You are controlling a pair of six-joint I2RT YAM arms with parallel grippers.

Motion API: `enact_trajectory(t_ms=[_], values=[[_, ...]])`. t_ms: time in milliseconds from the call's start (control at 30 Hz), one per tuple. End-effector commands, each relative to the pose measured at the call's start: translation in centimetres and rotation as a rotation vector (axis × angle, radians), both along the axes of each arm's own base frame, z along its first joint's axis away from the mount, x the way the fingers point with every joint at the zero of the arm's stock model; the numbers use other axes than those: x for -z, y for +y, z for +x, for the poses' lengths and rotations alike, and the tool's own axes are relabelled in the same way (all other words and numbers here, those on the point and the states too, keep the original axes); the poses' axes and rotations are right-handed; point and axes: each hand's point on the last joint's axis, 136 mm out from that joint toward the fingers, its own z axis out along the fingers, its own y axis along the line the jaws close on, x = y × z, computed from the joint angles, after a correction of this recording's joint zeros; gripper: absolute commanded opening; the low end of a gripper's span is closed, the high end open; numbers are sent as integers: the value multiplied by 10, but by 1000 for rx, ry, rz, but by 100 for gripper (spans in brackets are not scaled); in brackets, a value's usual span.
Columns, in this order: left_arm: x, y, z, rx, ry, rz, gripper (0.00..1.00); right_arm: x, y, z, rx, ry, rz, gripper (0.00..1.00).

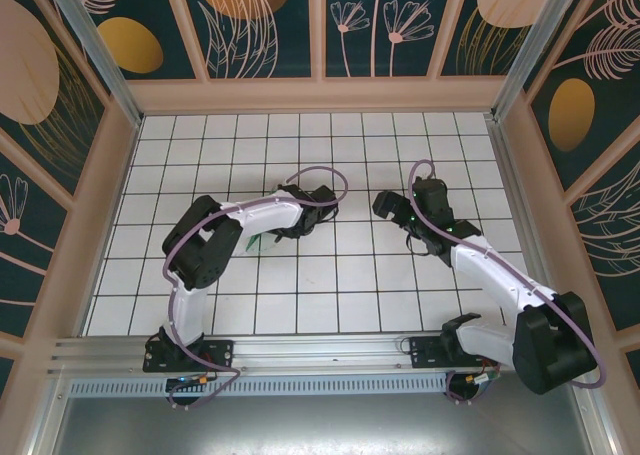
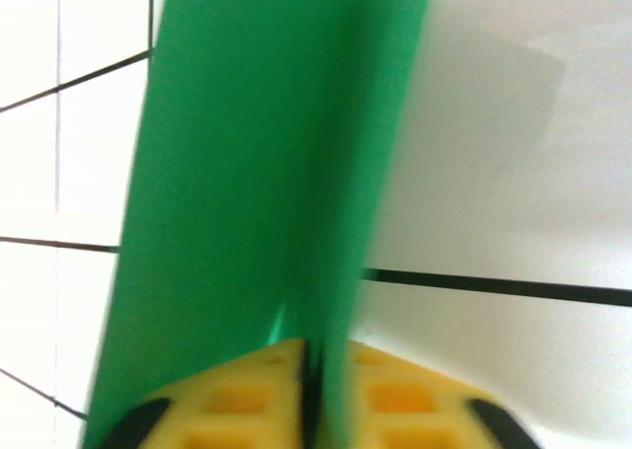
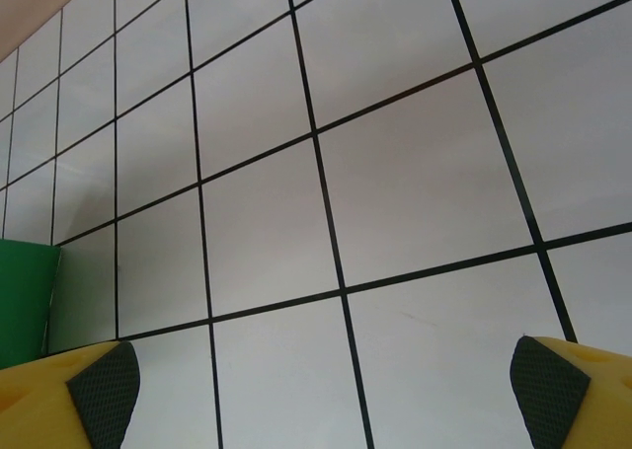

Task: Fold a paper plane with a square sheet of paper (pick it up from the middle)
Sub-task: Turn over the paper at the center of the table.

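Left gripper point(image 2: 324, 362) sits at the bottom edge of its wrist view, its yellow fingers point(image 2: 237, 400) set almost together and pinching the upright fold of the bright green sheet of paper point(image 2: 247, 173), which rises, blurred, to the top of the frame. From above, a sliver of the paper point(image 1: 257, 243) peeks out beneath the left arm point(image 1: 215, 235), left of centre on the white gridded table point(image 1: 330, 285). Right of centre the right gripper point(image 1: 386, 207) hovers apart from it, black-padded fingers point(image 3: 104, 395) spread wide at the lower corners of its own view, grasping nothing; a green edge shows at that view's left margin. Teal wall panels point(image 1: 400, 25) with leaf drawings ring the table.
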Motion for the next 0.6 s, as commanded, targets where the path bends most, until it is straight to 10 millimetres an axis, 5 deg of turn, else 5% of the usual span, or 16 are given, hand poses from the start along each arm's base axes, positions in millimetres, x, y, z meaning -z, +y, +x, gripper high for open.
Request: enact_trajectory(t_ms=[0, 167, 300, 433, 567], values=[[1, -30, 10, 23, -5, -162, 28, 9, -9, -2, 35, 28, -18, 99], [-34, -94, 9, 148, -23, -568, 63, 10, -5, -1, 18, 34, 6, 99], [-77, -122, 9, 216, -81, -791, 80, 10, 12, 2, -53, 41, 53, 96], [-109, -106, 14, 189, -153, -914, 91, 9, 41, 6, -147, 45, 110, 86], [-115, -54, 22, 62, -242, -988, 99, 3, 97, 10, -269, 29, 106, 79]])
